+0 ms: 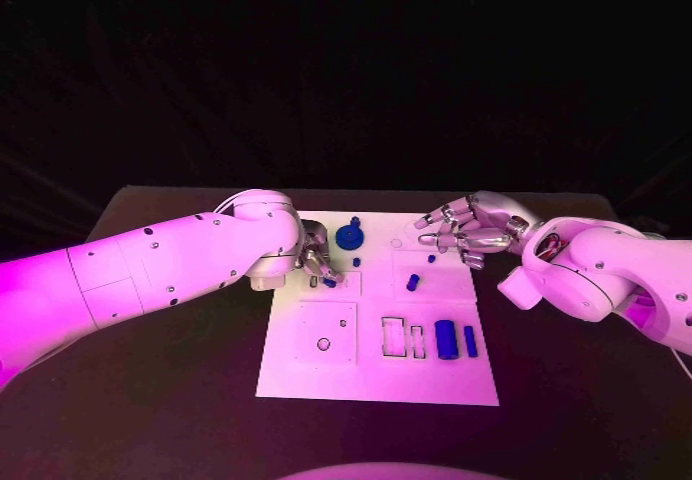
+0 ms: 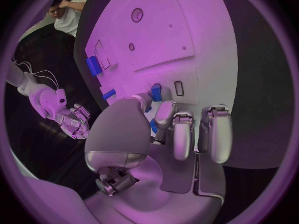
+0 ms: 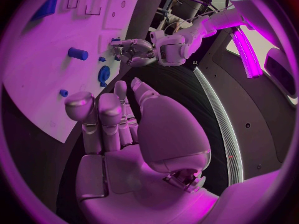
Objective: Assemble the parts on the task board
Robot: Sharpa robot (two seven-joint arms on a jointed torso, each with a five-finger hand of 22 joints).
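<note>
The white task board (image 1: 378, 375) lies mid-table. My left hand (image 1: 310, 262) is down on its upper left part, thumb and a finger pinching a small blue part (image 2: 156, 92) at the board's surface beside a small slot (image 2: 179, 88). The right hand (image 1: 464, 230) hovers over the board's upper right corner, its fingers half curled and apart with nothing in them. A round blue part (image 1: 349, 236) sits at the top of the board and a short blue peg (image 1: 413, 283) near the middle. A thick blue cylinder (image 1: 446, 340) and a thin blue bar (image 1: 470, 340) stand lower right.
Outlined recesses (image 1: 392, 336) and a small round hole (image 1: 323, 344) mark the board's lower half. Black table (image 1: 173, 360) surrounds the board, with its far edge just behind both hands. In the right wrist view, the left hand (image 3: 132, 51) is beyond the round blue part (image 3: 103, 74).
</note>
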